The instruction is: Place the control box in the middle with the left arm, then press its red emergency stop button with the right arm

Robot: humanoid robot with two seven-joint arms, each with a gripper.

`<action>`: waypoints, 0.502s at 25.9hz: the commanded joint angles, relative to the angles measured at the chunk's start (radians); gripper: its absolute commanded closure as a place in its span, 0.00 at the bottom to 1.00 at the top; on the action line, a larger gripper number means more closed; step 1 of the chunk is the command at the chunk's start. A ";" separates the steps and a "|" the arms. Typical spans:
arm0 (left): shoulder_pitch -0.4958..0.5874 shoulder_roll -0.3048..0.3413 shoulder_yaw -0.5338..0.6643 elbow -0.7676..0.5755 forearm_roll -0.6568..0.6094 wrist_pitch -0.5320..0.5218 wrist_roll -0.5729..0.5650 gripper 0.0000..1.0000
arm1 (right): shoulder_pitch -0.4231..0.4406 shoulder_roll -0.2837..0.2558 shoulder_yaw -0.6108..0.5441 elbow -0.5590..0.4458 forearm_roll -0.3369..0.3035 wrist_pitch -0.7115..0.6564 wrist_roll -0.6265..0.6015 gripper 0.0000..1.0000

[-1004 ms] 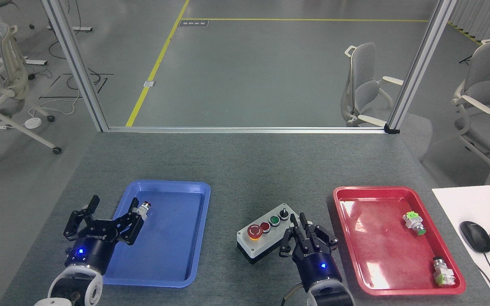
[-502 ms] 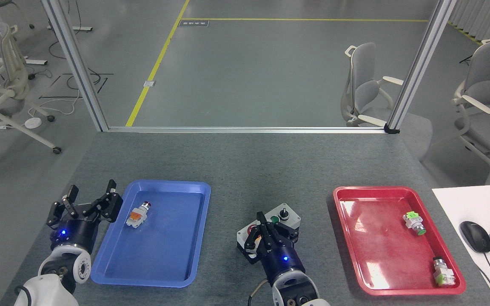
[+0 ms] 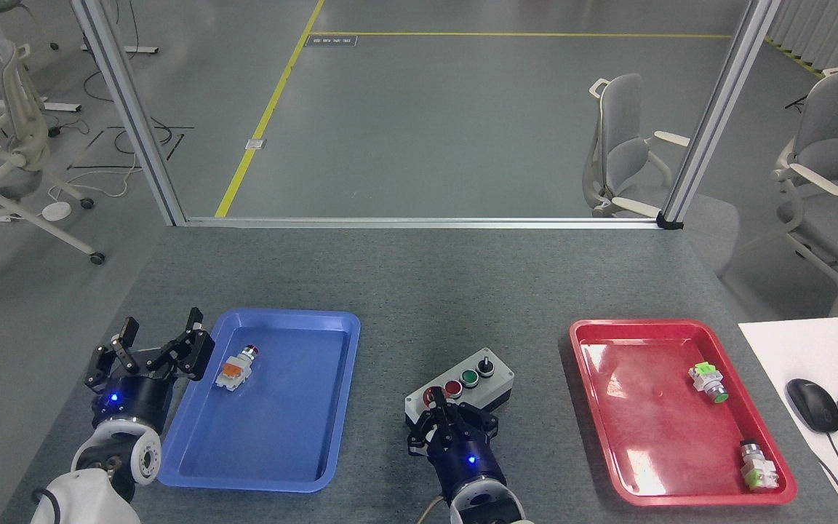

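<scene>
A dark-grey felt-topped table [image 3: 419,291] is seen from above, running from its far edge by a metal frame to the near edge where two arms enter. A blue tray [image 3: 332,407] lies toward the near left corner and a red tray [image 3: 593,407] toward the near right corner.

Between the trays, on the middle [image 3: 419,320] strip of bare felt and close to the near edge, the control box [image 3: 495,386] is set at a slant. It is judged rigid and fairly weighty for its size, with smooth plastic sides that could slip. Its long side walls are the best place to be gripped, never the buttons. The red emergency stop button [image 3: 431,397] sits at the box's near left end, partly covered by the right gripper [image 3: 444,423], whose fingers are drawn close together, holding nothing, tips at the button.

A small loose pushbutton [image 3: 236,368] lies inside the blue tray near its left rim. Just outside that rim the left gripper [image 3: 153,348] is held with fingers spread apart and empty.

Compared with half a second earlier, the right gripper is pulled back toward the near edge, so the small red and green buttons are uncovered. The left gripper has barely shifted.
</scene>
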 commanded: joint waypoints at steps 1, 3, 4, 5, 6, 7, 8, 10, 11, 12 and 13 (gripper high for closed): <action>-0.001 -0.001 0.000 -0.002 -0.001 -0.001 -0.007 0.01 | 0.003 -0.002 -0.002 -0.016 -0.001 0.004 0.037 1.00; -0.002 -0.001 0.000 -0.002 -0.001 -0.001 -0.008 0.01 | 0.003 0.002 -0.008 -0.056 -0.001 0.017 -0.008 1.00; -0.002 -0.001 0.000 -0.002 -0.001 -0.001 -0.008 0.01 | 0.003 0.004 -0.008 -0.084 -0.001 0.027 -0.017 1.00; -0.002 -0.001 0.000 -0.002 -0.001 -0.001 -0.010 0.01 | 0.003 0.005 -0.009 -0.111 -0.001 0.036 -0.017 1.00; -0.002 -0.001 0.000 -0.002 -0.001 -0.001 -0.010 0.01 | 0.003 0.005 -0.011 -0.140 -0.001 0.044 -0.017 1.00; -0.002 -0.001 0.000 0.000 -0.001 -0.001 -0.010 0.01 | 0.002 0.005 -0.012 -0.165 -0.001 0.049 -0.015 1.00; -0.002 -0.001 0.000 0.000 -0.001 -0.001 -0.010 0.01 | 0.000 0.007 -0.015 -0.182 -0.001 0.049 -0.015 1.00; -0.002 -0.001 0.000 0.000 -0.001 -0.001 -0.010 0.01 | 0.000 0.005 -0.032 -0.217 -0.001 0.035 -0.018 1.00; -0.002 -0.001 0.000 0.000 -0.001 -0.001 -0.010 0.01 | 0.016 0.005 -0.063 -0.249 -0.001 0.024 -0.020 1.00; -0.002 0.000 0.000 0.000 -0.001 -0.001 -0.010 0.01 | 0.043 0.005 -0.104 -0.295 -0.001 -0.002 -0.021 0.91; -0.002 0.003 0.001 0.000 -0.001 -0.001 -0.011 0.01 | 0.080 0.005 -0.149 -0.335 0.001 -0.029 -0.023 0.79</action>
